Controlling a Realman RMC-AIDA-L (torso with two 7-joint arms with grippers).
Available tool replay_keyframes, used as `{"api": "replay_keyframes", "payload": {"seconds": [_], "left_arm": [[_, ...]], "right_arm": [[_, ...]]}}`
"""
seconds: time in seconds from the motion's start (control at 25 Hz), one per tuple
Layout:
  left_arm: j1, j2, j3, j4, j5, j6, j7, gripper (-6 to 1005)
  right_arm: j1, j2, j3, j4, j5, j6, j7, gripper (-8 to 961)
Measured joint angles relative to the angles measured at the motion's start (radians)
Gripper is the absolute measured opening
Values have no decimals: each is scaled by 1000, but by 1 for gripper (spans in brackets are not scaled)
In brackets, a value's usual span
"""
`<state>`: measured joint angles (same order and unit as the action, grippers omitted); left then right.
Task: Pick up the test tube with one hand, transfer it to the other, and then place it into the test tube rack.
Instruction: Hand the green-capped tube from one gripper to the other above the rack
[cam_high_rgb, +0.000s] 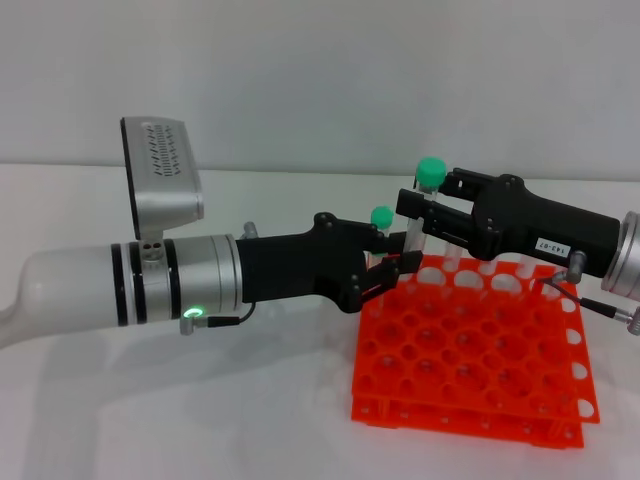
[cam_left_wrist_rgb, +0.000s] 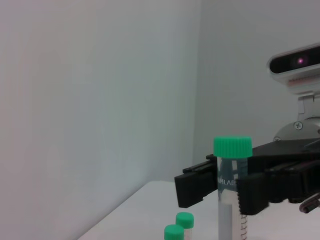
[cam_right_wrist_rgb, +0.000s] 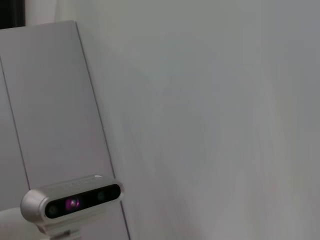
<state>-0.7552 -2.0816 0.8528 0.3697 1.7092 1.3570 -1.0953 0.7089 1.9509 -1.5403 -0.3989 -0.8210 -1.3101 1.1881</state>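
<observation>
The test tube (cam_high_rgb: 430, 180), clear with a green cap, stands upright in the air over the back left corner of the orange-red rack (cam_high_rgb: 465, 418). My right gripper (cam_high_rgb: 421, 221), black with a white label, comes in from the right and is closing on the tube's upper part. The left wrist view shows its fingers (cam_left_wrist_rgb: 200, 187) on both sides of the tube (cam_left_wrist_rgb: 231, 165). My left gripper (cam_high_rgb: 388, 268), on the green-lit wrist, reaches in from the left, level with the tube's lower end.
Another green-capped tube (cam_high_rgb: 382, 216) stands just behind my left gripper. Two green caps (cam_left_wrist_rgb: 180, 226) show low in the left wrist view. The right wrist view shows only a pale wall and the left wrist's camera (cam_right_wrist_rgb: 72, 202). White tabletop lies around the rack.
</observation>
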Motion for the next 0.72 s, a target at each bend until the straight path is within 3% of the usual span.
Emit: {"api": "replay_keyframes", "payload": {"seconds": [0.44,0.72], "left_arm": [[4,-1,-1,-8,-28,1,5,274],[4,-1,0,-11,-29,1,6,279]], "right_arm": [[-3,3,2,0,0,2,-4,345],[-6,10,5,0,0,3,-39,282]]}}
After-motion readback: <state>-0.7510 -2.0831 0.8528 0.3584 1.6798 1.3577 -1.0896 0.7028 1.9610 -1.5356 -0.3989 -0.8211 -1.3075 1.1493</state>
